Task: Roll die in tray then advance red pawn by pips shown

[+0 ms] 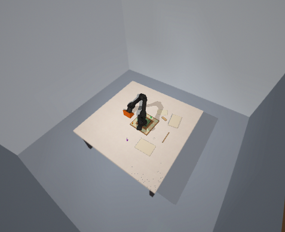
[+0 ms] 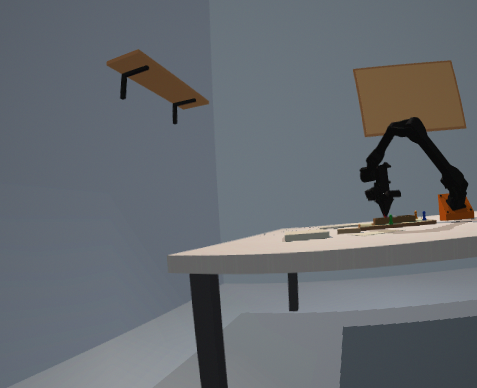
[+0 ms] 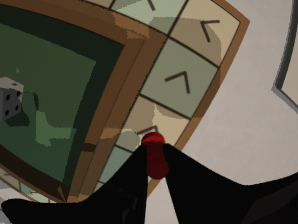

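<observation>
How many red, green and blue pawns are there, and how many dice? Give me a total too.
red pawn: 1
green pawn: 1
blue pawn: 1
die: 1
Total: 4

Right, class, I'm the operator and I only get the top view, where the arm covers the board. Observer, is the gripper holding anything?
Observer: Yes. The wrist view shows the gripper shut on the red pawn, over a track square near the board's corner.
Operator: Where is the die?
Observer: The die lies in the green tray at the board's middle, apart from the gripper.
Operator: Is the pawn set down?
Observer: In the exterior view the fingertips hang low over the board, but I cannot tell if the pawn touches it.
Operator: Other pawns nearby?
Observer: The exterior view shows a green pawn and a blue pawn standing upright, both apart from the gripper.
</observation>
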Motion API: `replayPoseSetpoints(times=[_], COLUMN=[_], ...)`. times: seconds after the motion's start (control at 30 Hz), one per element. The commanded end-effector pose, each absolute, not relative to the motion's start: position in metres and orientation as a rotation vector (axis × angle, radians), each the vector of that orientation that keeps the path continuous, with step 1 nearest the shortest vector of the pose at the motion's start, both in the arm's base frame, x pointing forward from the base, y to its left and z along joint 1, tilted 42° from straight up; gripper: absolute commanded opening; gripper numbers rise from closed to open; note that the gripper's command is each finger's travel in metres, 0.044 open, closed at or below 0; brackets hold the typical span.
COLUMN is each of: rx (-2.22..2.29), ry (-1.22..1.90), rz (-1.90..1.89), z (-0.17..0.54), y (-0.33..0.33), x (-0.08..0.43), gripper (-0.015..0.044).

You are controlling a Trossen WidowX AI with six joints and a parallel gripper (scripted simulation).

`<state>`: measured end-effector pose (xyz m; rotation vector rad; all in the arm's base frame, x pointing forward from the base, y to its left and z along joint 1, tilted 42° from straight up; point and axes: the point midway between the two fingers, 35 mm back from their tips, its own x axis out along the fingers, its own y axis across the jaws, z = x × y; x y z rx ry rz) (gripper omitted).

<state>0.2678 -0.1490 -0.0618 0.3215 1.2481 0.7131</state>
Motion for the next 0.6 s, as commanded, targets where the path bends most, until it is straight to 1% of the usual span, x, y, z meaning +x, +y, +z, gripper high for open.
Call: replayPoseSetpoints(times=[0.0,0.33,0.57], rx=[0.325,0.325,0.321], ry=[1.245,1.245,1.246], rz=[0.71,0.71,0.711], z=[-0.065,-0.075,-0.072], y=[-0.147,-0.137,-0.141], x=[0.269,0.271,0.27], gripper=[0.0,0.0,0.0184])
